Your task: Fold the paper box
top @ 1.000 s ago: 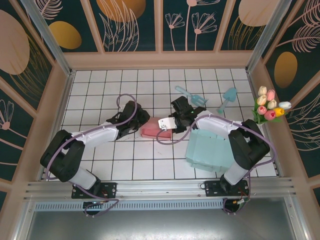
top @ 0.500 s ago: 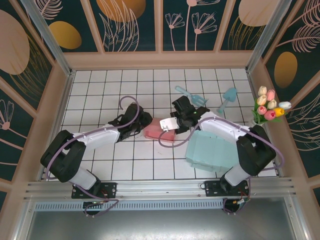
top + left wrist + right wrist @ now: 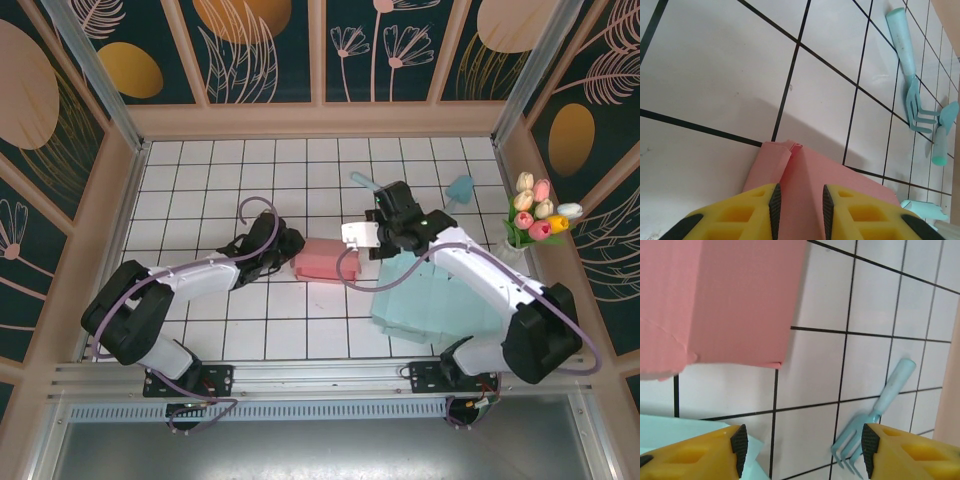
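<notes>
left fingers [image 3: 774, 207] clamped pink paper box [image 3: 810, 185] fold between them. right fingers [image 3: 739, 442] stood wide apart, empty, over bench [image 3: 815, 365]; box beyond tips, teal hand fork [image 3: 875, 415] beside one finger.

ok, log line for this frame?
left gripper: shut on pink box, left end | right gripper: open, empty, right of box | box: resting on table

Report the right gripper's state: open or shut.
Open: the right gripper has its fingers wide apart, nothing between them.

Top overhead, far; wrists close, sharing box [image 3: 325, 258].
</notes>
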`<state>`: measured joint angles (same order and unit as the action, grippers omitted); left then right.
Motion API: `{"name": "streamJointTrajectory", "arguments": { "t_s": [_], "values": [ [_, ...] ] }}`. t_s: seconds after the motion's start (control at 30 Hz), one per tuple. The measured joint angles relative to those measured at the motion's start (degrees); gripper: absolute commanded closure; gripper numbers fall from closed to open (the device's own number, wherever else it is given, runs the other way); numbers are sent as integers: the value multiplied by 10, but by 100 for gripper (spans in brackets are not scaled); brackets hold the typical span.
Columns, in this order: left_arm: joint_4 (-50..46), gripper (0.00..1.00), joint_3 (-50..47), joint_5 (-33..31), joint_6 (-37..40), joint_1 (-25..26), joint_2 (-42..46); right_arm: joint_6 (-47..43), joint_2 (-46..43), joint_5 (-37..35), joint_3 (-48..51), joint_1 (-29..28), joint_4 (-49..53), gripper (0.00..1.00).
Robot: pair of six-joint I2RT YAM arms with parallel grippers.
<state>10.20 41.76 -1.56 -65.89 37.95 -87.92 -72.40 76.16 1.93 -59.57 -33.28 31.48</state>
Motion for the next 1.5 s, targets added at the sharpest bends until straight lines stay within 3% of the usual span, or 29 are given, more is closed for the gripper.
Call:
{"name": "streamJointTrajectory", "arguments": {
  "t_s": [0.1,0.2,0.47,0.63,0.83,1.03,1.13,1.5],
  "values": [
    [3,69,-2,0,-2,0,0,75,-27,20,-1,0,-13,42],
    [3,69,-2,0,-3,0,0,207,-37,31,-11,-10,-47,50],
    [3,69,-4,-5,-4,7,0,650,-37,-24,24,-43,-175,49],
    [7,69,-12,-6,-4,11,0,793,-29,-66,119,-71,-227,48],
    [7,67,-24,-17,-1,11,0,867,-2,-110,204,-103,-292,47],
    [-15,45,-25,-52,48,11,31,900,36,-134,250,-109,-362,47],
    [-13,40,-38,-61,71,11,69,910,51,-142,263,-116,-389,47],
    [14,43,-163,-88,93,78,139,919,66,-161,276,-128,-441,47]
  ]
}}
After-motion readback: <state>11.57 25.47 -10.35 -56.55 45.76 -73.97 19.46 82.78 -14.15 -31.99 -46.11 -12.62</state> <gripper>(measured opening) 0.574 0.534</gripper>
